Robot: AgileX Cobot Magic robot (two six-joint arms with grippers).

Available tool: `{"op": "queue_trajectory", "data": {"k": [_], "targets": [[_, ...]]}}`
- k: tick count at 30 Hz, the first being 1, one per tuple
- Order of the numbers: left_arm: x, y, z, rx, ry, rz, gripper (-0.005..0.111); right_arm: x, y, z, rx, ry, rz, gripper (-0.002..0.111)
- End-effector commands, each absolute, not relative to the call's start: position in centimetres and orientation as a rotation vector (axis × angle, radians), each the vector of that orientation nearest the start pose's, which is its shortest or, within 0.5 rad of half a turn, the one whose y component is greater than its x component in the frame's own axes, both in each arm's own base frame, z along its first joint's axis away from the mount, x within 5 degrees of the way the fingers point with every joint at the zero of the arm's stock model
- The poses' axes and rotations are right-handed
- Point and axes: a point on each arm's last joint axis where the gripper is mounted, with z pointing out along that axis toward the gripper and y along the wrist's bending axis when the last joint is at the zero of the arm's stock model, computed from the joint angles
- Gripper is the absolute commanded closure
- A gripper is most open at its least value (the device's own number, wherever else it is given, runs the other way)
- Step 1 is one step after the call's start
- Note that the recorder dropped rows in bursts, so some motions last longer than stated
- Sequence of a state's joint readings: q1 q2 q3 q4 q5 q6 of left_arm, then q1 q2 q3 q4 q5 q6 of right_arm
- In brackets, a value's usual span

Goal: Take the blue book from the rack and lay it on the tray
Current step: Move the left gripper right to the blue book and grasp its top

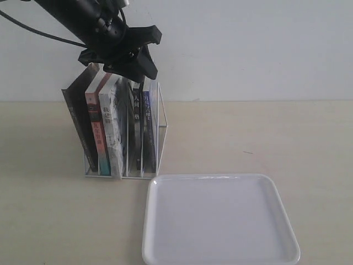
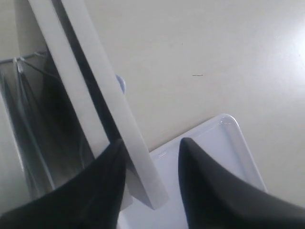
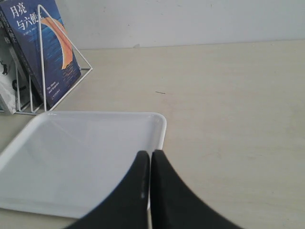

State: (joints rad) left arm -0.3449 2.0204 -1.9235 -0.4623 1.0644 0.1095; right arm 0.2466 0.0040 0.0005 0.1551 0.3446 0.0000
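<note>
Blue book [image 3: 55, 71]: upright in the end slot of the rack [image 3: 43, 62], on the side nearest the tray [image 3: 71, 152]. Dark cover with orange crescent and white characters turned outward, behind the wire. Bottom edge down on the rack's base, top edge clear of the dividers. Just beside it, a black-spined book [image 1: 136, 124], then more books [image 1: 109, 132] in the further slots, the outermost leaning.

Left hand [image 2: 152, 143]: above the rack, released, fingers [image 2: 214, 191] spread to either side of the blue book's top edge. One finger close against the page edge, the other apart from it; cannot tell whether touching.

Tray: flat on the pale surface [image 1: 265, 138], just in front of the rack.

Right hand [image 3: 151, 152]: clenched on nothing, held short of the tray, well apart from the rack.
</note>
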Motion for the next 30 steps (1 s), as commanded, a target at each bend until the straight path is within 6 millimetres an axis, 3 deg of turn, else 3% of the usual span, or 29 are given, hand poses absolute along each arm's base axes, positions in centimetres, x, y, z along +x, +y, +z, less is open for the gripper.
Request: {"op": "queue_trajectory", "data": {"k": [1,16,25,30], "targets": [[41.5,-18.8,30.4,0.439,2.599,-0.678,0.07,5.1,1.7,18.3,-0.133,1.82,0.309,0.108],[41.6,-18.2,30.4,0.442,2.623,-0.579,0.07,5.1,1.7,18.3,-0.133,1.82,0.309,0.108],[40.8,-17.4,32.9,0.418,2.567,-0.521,0.07,5.1,1.7,18.3,-0.133,1.82,0.309,0.108],[40.4,-17.8,33.7,0.393,2.539,-0.611,0.07,5.1,1.7,18.3,-0.133,1.82,0.309,0.108]]}}
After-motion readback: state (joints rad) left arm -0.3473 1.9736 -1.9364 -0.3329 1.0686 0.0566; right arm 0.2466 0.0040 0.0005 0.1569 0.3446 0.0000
